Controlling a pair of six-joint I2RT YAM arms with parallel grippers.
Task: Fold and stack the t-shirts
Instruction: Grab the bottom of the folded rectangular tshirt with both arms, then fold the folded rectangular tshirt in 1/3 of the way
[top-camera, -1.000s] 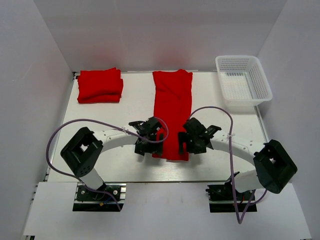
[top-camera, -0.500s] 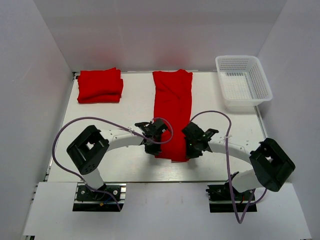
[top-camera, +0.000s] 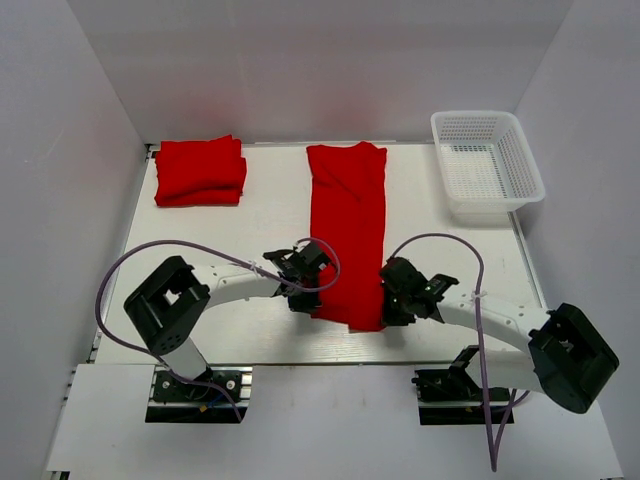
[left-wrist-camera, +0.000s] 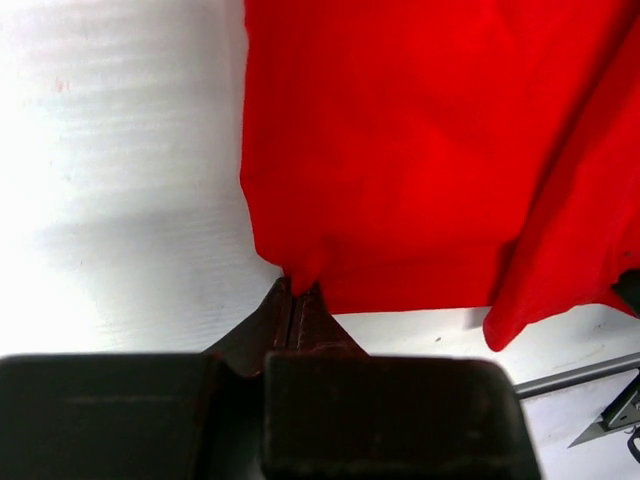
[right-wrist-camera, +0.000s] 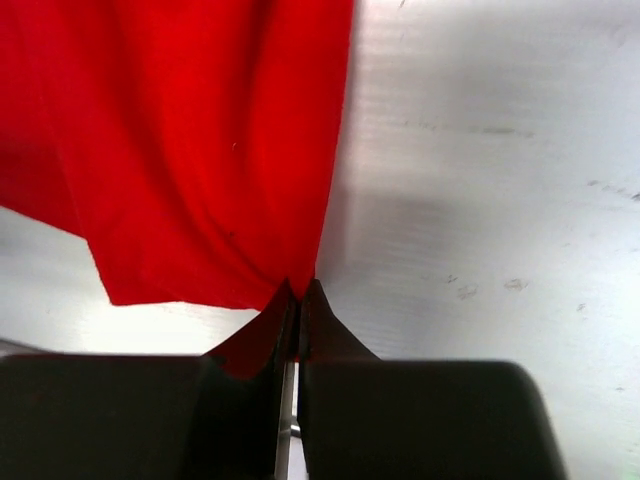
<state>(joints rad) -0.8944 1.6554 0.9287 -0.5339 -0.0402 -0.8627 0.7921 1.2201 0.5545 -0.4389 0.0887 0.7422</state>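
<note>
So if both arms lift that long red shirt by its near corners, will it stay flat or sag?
Likely sags: the shirt is soft cloth, puckering where the left fingers pinch it. Probably light, since small pinches at two corners hold it.

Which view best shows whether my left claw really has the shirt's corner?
Left wrist: the left claw is shut, pinching the near corner of the red shirt. Top external shows it only at the shirt's edge, the pinch too small to judge. Right wrist shows none of it.
</note>
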